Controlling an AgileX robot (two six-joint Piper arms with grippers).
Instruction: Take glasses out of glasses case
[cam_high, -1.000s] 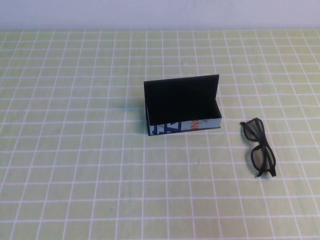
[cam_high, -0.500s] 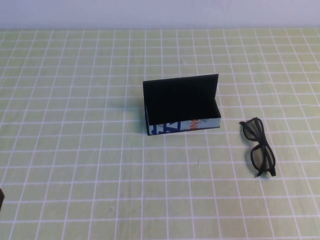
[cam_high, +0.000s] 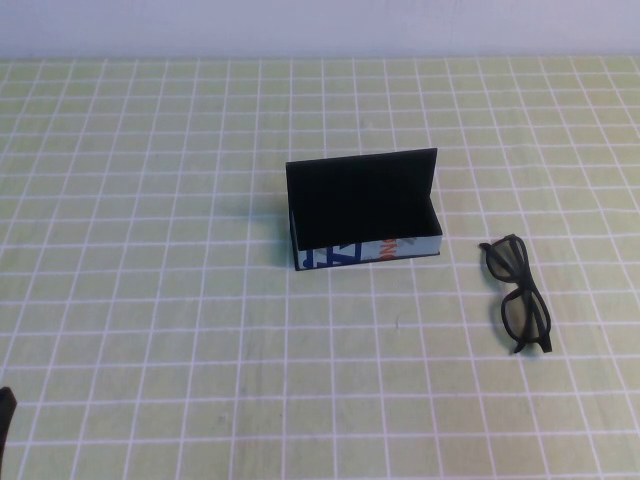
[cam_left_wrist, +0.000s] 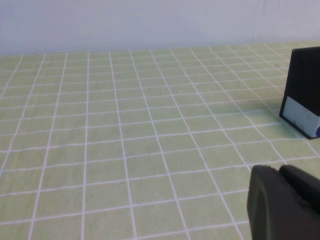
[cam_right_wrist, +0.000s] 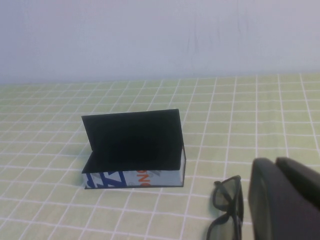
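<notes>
The light, stiff, fragile glasses (cam_high: 518, 294) lie right of the open case (cam_high: 366, 218), best pinched at the bridge; the right gripper (cam_right_wrist: 285, 200) is closed and empty near them, the left gripper (cam_left_wrist: 282, 202) low at the bench's (cam_high: 150, 300) left, state unclear.

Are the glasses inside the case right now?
No, the glasses lie on the table to the right of the open glasses case.

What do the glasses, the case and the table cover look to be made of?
Glasses: likely plastic, thick black frame with a slight sheen, dark lenses. Case: probably card or board, thin flat matte-black lid standing open, printed white front. Table cover: looks like cloth or vinyl, yellow-green with white grid; unclear which. Left gripper and right gripper hang off them.
</notes>
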